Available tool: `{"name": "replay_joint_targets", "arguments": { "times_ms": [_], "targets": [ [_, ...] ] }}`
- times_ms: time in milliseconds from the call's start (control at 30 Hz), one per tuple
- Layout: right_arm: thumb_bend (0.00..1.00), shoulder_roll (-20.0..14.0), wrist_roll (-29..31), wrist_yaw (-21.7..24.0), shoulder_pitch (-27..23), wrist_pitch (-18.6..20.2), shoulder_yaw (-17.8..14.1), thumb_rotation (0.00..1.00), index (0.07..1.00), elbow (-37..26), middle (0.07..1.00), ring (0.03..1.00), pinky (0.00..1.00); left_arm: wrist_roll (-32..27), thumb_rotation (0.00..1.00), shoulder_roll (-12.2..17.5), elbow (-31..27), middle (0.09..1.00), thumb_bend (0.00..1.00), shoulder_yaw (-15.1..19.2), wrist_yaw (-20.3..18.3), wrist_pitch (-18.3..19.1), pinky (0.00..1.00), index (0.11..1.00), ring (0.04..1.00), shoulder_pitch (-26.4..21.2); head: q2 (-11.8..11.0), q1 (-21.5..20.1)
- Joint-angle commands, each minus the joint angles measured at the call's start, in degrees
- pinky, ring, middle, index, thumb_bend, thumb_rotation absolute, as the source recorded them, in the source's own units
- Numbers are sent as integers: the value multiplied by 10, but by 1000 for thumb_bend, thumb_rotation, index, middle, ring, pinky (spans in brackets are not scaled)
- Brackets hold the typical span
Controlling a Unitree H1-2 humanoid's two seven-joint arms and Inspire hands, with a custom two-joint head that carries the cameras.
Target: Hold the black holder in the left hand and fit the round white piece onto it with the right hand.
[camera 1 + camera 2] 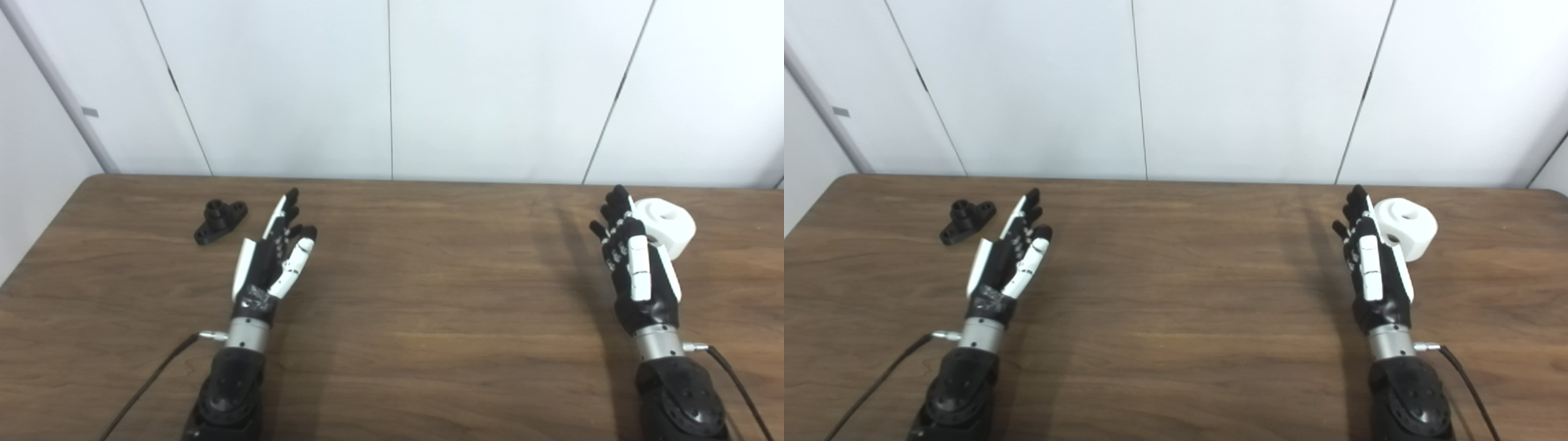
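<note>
The black holder point(220, 221) is a small flanged part with a short upright tube, lying on the table at the far left. My left hand point(274, 255) is open just to its right, fingers stretched toward the wall, touching nothing. The round white piece point(666, 225) is a thick disc with a hole in its top, resting at the far right. My right hand point(634, 261) is open right beside its left side, fingers extended, partly covering its near-left edge. Whether the hand touches the piece is unclear.
The brown wooden table point(429, 294) runs the full width, with its far edge against a white panelled wall point(392, 86). Thin black cables trail from both wrists toward the bottom edge.
</note>
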Motion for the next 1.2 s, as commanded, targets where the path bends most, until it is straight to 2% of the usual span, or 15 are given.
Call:
{"name": "replay_joint_targets", "arguments": {
  "times_ms": [0, 100, 167, 267, 333, 367, 500, 633, 733, 800, 967, 1167],
  "targets": [
    [413, 10, -1, -1, 33, -12, 2, 1000, 994, 40, 997, 995, 954, 31, 448, 19, -40, 890, 600, 7, 22, -10, 819, 902, 876, -21, 1, 1],
    [400, 11, 1, 1, 32, -14, 1, 1000, 999, 44, 1000, 999, 964, 68, 280, 41, -55, 855, 632, 11, 36, -20, 807, 872, 852, -25, -2, 3],
    [406, 13, 1, 0, 33, -12, 1, 1000, 1000, 44, 1000, 1000, 963, 92, 246, 54, -65, 847, 645, 13, 43, -20, 808, 863, 848, -26, -4, 4],
    [389, 12, -3, 0, 34, -11, 3, 1000, 1000, 43, 1000, 1000, 962, 146, 169, 77, -87, 820, 714, 20, 64, -15, 765, 835, 819, -27, -7, 10],
    [380, 10, -6, 1, 34, -9, 5, 1000, 1000, 42, 1000, 1000, 974, 164, 91, 89, -90, 806, 756, 27, 78, -31, 740, 817, 799, -28, -9, 15],
    [379, 10, -7, 1, 34, -9, 5, 1000, 1000, 42, 1000, 1000, 977, 193, 76, 99, -92, 804, 763, 30, 92, -31, 735, 814, 795, -28, -13, 24],
    [347, 12, 1, 3, 34, -6, 3, 1000, 1000, 42, 1000, 1000, 989, 266, 83, 140, -78, 808, 802, 39, 129, -32, 671, 818, 771, -32, -12, 24],
    [334, 11, 9, 10, 31, -16, 1, 1000, 1000, 52, 1000, 1000, 988, 283, 124, 172, -40, 849, 832, 42, 153, -40, 707, 852, 822, -37, -14, 28],
    [342, 11, 1, 5, 34, -8, 3, 1000, 1000, 45, 1000, 1000, 983, 303, 182, 190, -12, 875, 856, 41, 164, -27, 739, 876, 855, -40, -18, 38],
    [337, 10, 5, 7, 33, -11, 1, 1000, 1000, 48, 1000, 1000, 983, 312, 209, 201, 4, 886, 873, 39, 160, -9, 779, 887, 884, -42, -18, 42],
    [341, 9, 4, 6, 31, -13, 0, 1000, 1000, 53, 1000, 1000, 986, 317, 239, 222, 49, 895, 886, 31, 159, 9, 808, 891, 915, -54, -21, 51],
    [315, 8, 13, 12, 32, -14, -2, 1000, 1000, 52, 1000, 1000, 1000, 287, 312, 238, 101, 918, 901, 25, 143, 27, 849, 907, 937, -68, -22, 63]
  ]
}}
